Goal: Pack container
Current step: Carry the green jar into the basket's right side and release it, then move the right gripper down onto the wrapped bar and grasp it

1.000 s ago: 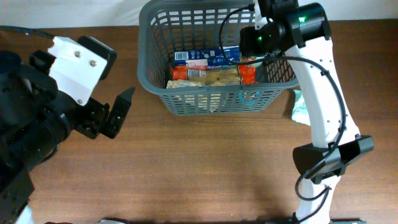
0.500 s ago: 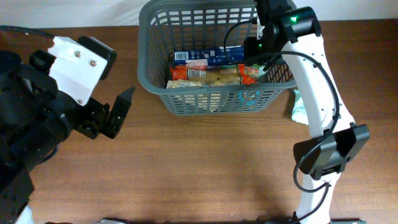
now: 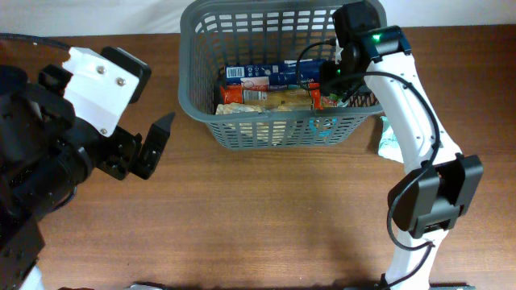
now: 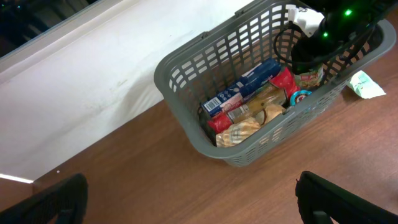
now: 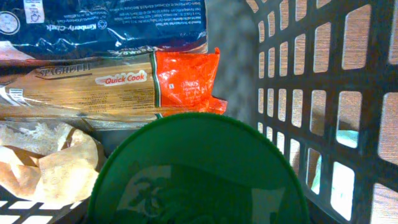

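Observation:
The dark grey basket (image 3: 190,103) stands at the table's back centre; it also shows in the left wrist view (image 4: 186,134) and the right wrist view (image 5: 323,93). Inside lie a blue box (image 3: 266,75), a spaghetti pack with an orange end (image 3: 274,98) and a crumpled beige bag (image 5: 43,162). My right gripper (image 3: 339,79) is down inside the basket's right end, holding a green-lidded can (image 5: 199,174) that hides its fingers. My left gripper (image 3: 142,151) is open and empty over the table, left of the basket.
A teal-and-white packet (image 3: 389,137) lies on the table just right of the basket, also in the left wrist view (image 4: 367,84). A round blue-rimmed item (image 4: 300,98) sits against the basket's front right wall. A white backdrop (image 4: 74,81) runs behind the table.
My right arm has lowered its gripper deeper into the basket's right end. The left arm has not moved.

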`<state>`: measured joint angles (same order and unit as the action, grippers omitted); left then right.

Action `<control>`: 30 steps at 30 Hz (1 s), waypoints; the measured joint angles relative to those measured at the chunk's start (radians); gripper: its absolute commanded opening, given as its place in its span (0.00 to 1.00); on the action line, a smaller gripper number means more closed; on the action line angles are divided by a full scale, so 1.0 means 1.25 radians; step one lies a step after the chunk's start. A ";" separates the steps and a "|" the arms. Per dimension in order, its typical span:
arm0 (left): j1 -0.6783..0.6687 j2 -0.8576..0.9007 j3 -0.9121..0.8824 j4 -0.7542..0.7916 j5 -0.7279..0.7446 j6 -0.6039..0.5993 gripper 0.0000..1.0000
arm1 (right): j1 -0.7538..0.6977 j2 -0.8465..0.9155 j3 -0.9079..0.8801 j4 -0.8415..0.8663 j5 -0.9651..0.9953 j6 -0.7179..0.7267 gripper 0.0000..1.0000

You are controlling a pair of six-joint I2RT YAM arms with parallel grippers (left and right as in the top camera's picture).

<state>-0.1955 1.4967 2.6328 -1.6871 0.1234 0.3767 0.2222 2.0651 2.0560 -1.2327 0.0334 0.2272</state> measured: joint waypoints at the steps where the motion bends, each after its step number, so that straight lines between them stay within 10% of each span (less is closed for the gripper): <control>1: 0.000 0.000 0.000 0.000 0.000 0.000 0.99 | 0.000 -0.002 0.000 0.000 0.000 0.000 0.55; 9: 0.000 0.000 0.000 0.000 0.000 0.000 0.99 | 0.000 -0.008 0.000 -0.002 -0.031 -0.017 0.89; 17: 0.000 0.000 0.000 0.000 0.000 0.000 0.99 | 0.000 -0.064 0.028 -0.011 -0.001 -0.033 0.99; 23: 0.000 0.000 0.000 0.000 0.000 0.000 0.99 | -0.099 -0.381 0.105 -0.110 0.060 -0.037 0.99; 30: 0.001 -0.001 0.000 0.000 -0.001 0.000 0.99 | -0.301 -0.578 -0.369 -0.013 0.048 0.003 0.99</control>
<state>-0.1947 1.4960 2.6328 -1.6867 0.1226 0.3763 -0.1535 1.3426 1.5951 -1.2484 0.0937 0.2310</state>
